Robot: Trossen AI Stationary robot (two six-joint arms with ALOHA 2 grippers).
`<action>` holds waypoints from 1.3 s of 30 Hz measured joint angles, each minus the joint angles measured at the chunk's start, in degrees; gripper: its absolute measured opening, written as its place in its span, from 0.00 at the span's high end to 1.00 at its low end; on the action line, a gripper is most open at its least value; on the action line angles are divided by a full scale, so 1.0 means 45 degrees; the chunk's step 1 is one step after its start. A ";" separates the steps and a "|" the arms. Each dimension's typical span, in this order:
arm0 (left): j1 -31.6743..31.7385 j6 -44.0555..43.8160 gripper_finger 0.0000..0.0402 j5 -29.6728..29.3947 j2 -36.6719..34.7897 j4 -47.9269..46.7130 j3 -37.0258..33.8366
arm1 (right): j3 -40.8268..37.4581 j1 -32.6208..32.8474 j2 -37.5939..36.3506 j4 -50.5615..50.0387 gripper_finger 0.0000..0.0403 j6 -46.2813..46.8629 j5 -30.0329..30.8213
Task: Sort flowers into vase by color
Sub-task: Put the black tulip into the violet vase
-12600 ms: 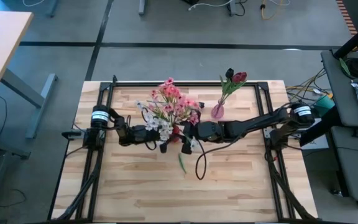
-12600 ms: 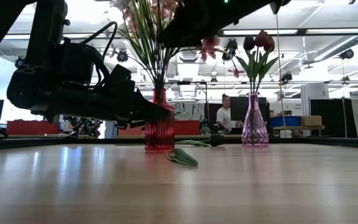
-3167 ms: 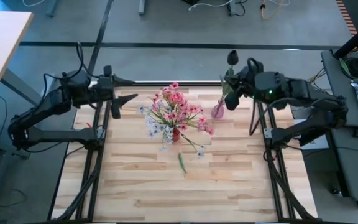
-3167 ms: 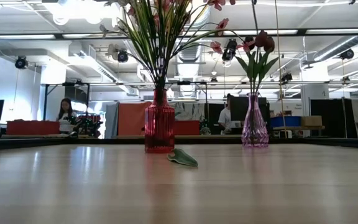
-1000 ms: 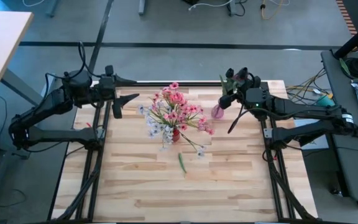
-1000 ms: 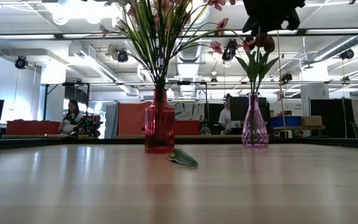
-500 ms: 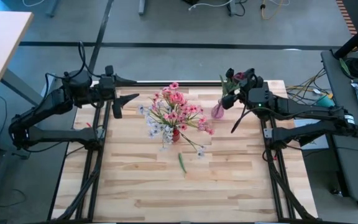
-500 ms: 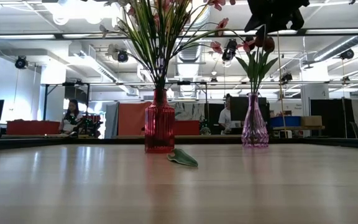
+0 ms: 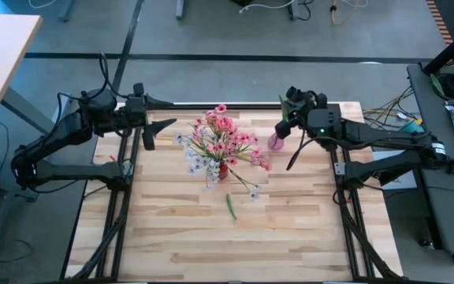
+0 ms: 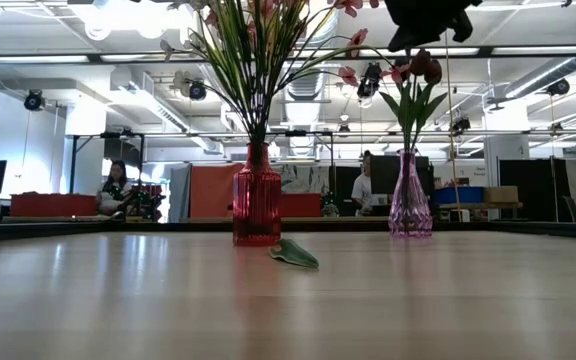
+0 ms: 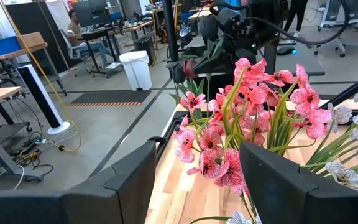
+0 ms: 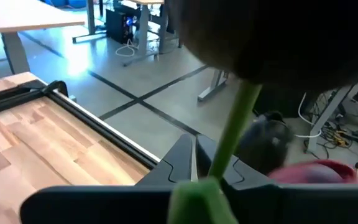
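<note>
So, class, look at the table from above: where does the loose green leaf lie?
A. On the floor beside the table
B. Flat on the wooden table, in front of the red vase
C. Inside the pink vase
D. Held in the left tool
B: the green leaf lies flat on the wooden table, just in front of the red vase, touching neither arm; the low view shows it there too.
</note>
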 joint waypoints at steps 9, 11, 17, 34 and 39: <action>0.0000 0.0000 0.46 0.0004 0.0005 -0.0120 0.0000 | 0.2075 -0.0176 0.1421 -0.2184 0.97 0.0514 0.0037; 0.0000 0.0000 0.46 0.0004 0.0005 -0.0126 0.0000 | 0.2429 -0.0293 0.1746 -0.2733 0.97 0.0742 0.0020; 0.0000 0.0000 0.46 0.0004 0.0005 -0.0097 -0.0058 | 0.2697 -0.0407 0.2465 -0.3038 0.97 0.0866 -0.0069; -0.0003 0.0000 0.46 0.0004 0.0005 -0.0078 -0.0073 | 0.2175 -0.0476 0.2862 -0.3041 0.97 0.0989 -0.0063; -0.0005 0.0000 0.46 0.0004 0.0005 0.0044 -0.0073 | 0.1834 -0.0476 0.2862 -0.3044 0.97 0.1209 -0.0058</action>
